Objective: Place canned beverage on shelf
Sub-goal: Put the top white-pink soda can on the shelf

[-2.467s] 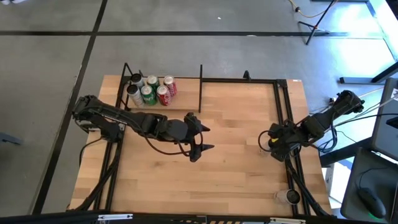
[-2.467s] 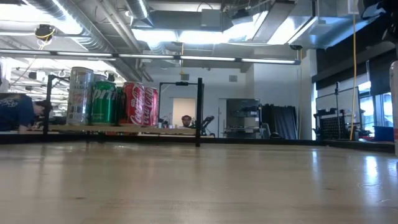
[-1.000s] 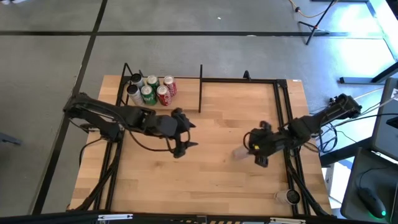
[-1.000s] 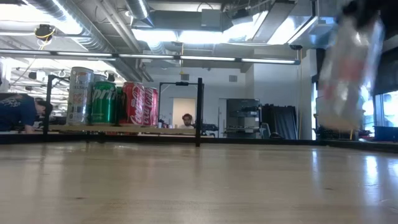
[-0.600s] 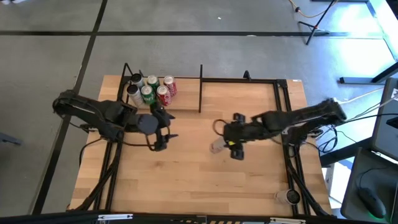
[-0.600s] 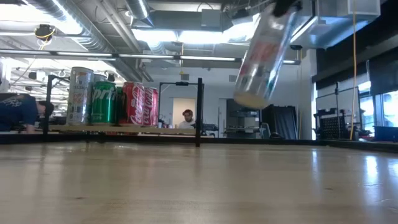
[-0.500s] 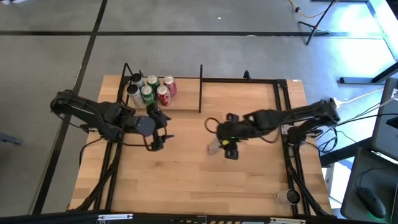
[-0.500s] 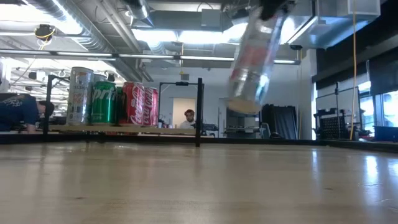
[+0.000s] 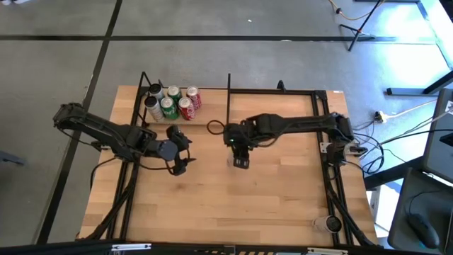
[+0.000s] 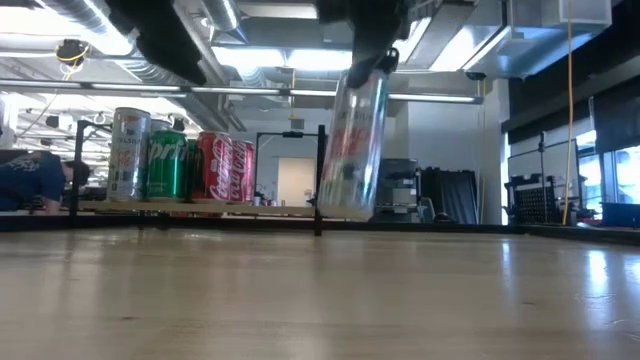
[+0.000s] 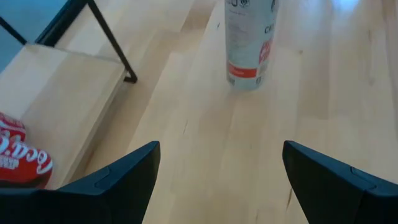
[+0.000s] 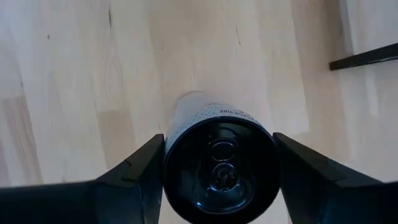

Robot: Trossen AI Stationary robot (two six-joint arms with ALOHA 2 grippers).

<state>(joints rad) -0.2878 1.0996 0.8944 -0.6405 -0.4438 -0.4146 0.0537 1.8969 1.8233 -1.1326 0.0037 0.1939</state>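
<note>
- The right gripper is clamped on the can from above, holding it off the table, near the shelf's open end.
- Carry it level over the bare board beside the cans, clear of the black post, then lower it upright.
- The left gripper, jaws apart, waits nearby; keep clear.

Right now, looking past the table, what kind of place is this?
Probably a robotics lab or workshop: exposed ceiling ducts and strip lights, equipment racks at the far side, and a person bent over a bench behind the shelf.
</note>
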